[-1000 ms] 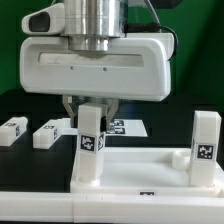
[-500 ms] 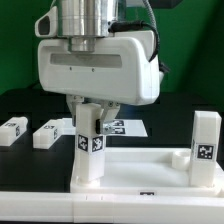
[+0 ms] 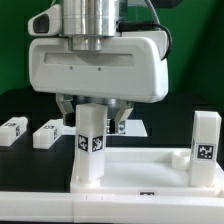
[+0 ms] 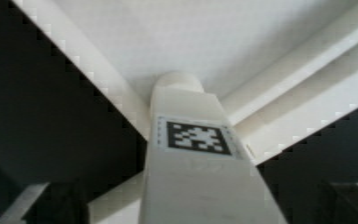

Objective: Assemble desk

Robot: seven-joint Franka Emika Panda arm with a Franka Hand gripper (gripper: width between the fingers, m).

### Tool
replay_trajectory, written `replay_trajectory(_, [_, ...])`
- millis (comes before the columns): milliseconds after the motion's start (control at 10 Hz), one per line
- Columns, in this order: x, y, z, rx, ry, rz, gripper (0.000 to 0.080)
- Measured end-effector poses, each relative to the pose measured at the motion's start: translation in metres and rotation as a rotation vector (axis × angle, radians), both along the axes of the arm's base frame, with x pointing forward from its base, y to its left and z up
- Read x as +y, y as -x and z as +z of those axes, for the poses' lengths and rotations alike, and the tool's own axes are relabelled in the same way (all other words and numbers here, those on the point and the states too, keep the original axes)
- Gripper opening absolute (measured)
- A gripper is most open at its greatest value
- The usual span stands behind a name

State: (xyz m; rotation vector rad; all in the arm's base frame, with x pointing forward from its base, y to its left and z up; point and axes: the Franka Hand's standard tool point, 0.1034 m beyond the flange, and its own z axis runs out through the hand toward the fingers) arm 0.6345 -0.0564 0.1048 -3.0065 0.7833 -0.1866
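The white rimmed tabletop (image 3: 135,172) lies flat at the front. A tagged white leg (image 3: 90,142) stands upright in its corner socket on the exterior view's left. A second leg (image 3: 206,145) stands upright in the corner on the right. My gripper (image 3: 92,116) hangs straight over the left leg, with its fingers spread to either side of the leg's top and a gap on each side. In the wrist view the leg (image 4: 202,150) fills the middle above the tabletop (image 4: 194,40), with dark gaps between it and my gripper (image 4: 197,212).
Two loose legs (image 3: 14,130) (image 3: 48,133) lie on the black table at the exterior view's left. The marker board (image 3: 128,127) lies behind the gripper. A green backdrop stands at the rear.
The hand turned about the upright left leg. Its fingers now stand wider apart than a second ago, off the leg. The leg stays upright in its socket.
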Motion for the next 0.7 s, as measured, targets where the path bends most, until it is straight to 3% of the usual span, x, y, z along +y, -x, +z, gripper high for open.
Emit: replay_trajectory(700, [-0.0032,0.0012,-0.0016,-0.004,0.09,0.668,0.0649])
